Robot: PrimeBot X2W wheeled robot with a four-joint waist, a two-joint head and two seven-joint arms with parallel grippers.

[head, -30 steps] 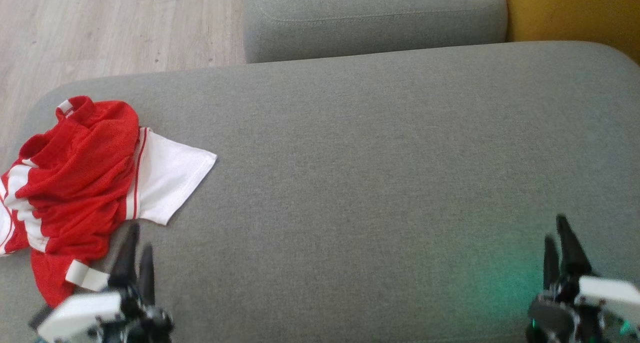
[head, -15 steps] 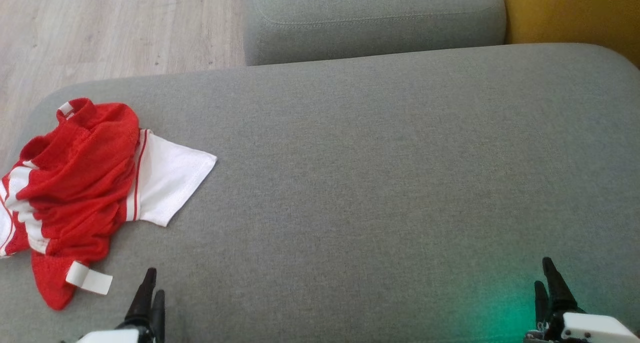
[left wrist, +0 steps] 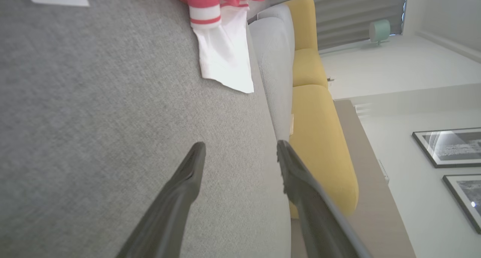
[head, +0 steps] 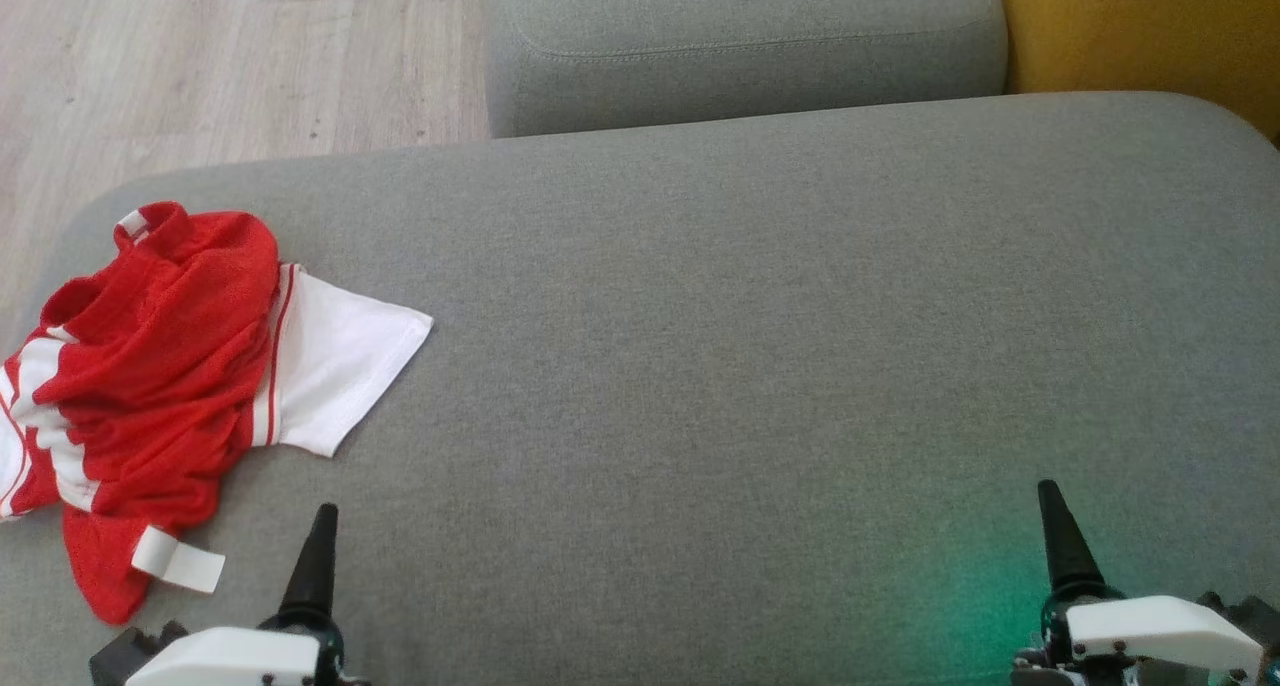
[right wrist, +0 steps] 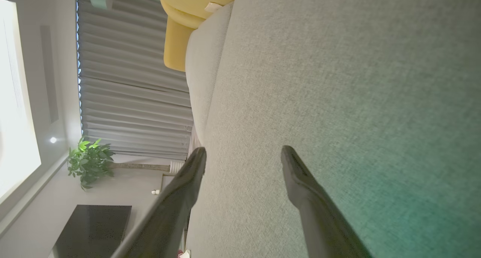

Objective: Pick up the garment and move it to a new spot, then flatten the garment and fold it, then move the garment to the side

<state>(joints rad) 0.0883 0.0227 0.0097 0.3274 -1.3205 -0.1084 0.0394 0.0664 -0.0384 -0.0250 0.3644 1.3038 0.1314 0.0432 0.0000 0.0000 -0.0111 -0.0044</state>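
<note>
A grey sofa cushion (head: pixel 750 316) spans the head view. The red and white garment (head: pixel 160 366) lies crumpled at its left end, one white sleeve spread flat. The left gripper (left wrist: pixel 240 151) and right gripper (right wrist: pixel 243 154) both stand with jaws apart and empty, over the cushion's near edge.

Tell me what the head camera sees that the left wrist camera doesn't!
Head view has, left wrist view lacks: the pale wooden floor, the right arm's dark fingers, and a green glow on the big grey fabric sofa cushion.
Left wrist view has, head view lacks: grey pleated curtains and black-framed pictures.
Both share: the crumpled red-and-white mesh garment, that grey cushion, and the yellow upholstery.
</note>
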